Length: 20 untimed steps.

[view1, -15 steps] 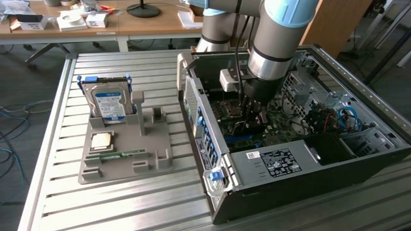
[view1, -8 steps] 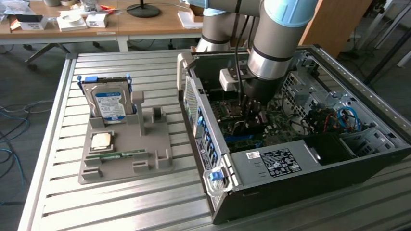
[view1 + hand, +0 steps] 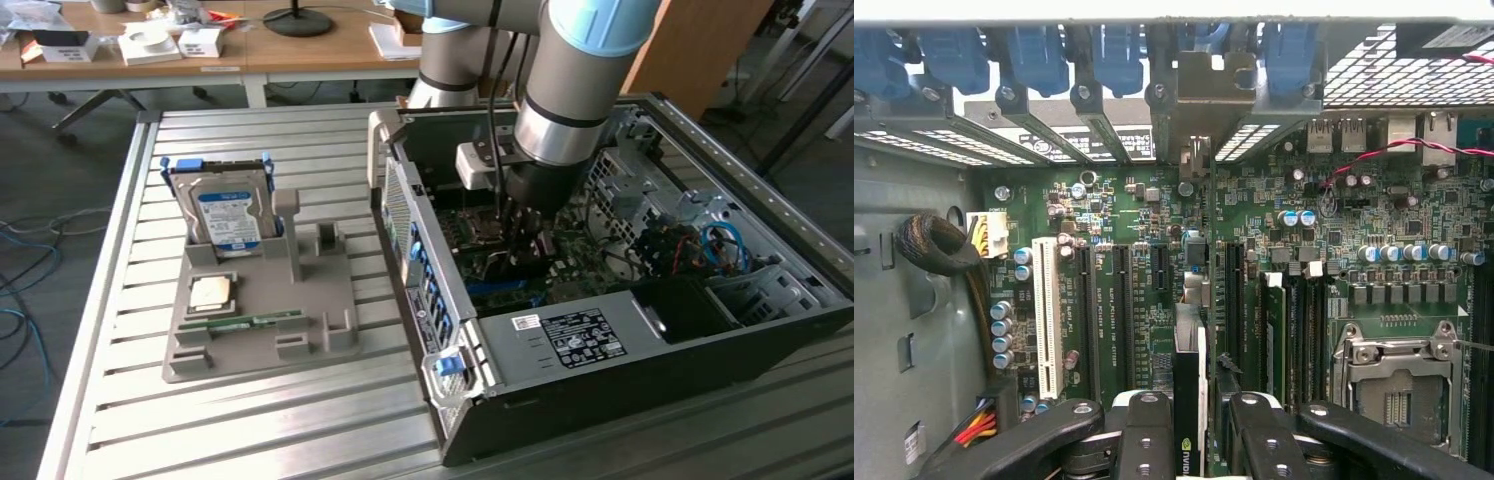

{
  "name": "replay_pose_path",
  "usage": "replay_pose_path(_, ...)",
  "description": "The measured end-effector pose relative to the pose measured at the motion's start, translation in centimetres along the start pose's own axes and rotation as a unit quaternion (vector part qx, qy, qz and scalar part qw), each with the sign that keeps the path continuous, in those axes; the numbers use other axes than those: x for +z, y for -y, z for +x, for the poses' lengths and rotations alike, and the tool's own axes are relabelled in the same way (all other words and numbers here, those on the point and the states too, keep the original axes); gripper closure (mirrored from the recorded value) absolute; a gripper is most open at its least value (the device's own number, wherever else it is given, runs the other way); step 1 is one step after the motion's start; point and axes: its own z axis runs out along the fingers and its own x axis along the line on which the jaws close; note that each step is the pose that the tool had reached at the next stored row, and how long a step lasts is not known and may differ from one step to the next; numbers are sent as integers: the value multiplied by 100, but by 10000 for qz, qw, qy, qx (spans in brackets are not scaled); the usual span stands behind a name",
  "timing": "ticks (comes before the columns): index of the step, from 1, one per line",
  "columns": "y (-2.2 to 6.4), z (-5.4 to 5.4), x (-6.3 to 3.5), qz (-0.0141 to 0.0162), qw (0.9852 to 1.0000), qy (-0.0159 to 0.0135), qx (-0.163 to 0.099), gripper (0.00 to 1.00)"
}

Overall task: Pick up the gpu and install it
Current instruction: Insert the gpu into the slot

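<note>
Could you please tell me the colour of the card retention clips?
Blue; the plastic card retention clips show best in the wrist view.

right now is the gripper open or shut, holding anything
gripper: closed, holding the gpu

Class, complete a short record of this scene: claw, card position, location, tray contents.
claw: shut on the gpu
gpu position: held edge-on over the motherboard slots
location: inside the open computer case
seated in slot: cannot tell
tray: hard drive, processor chip, memory stick
</note>
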Motion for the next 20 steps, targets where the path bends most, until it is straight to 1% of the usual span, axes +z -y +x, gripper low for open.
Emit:
replay_pose_path(1, 0, 0, 1, 0, 10000, -2, 0, 74)
replay_pose_path(3, 0, 0, 2, 2, 10000, -17, 0, 74)
replay_pose_path(5, 0, 0, 0, 1, 10000, -22, 0, 74)
replay_pose_path(20, 0, 0, 0, 1, 10000, -20, -29, 74)
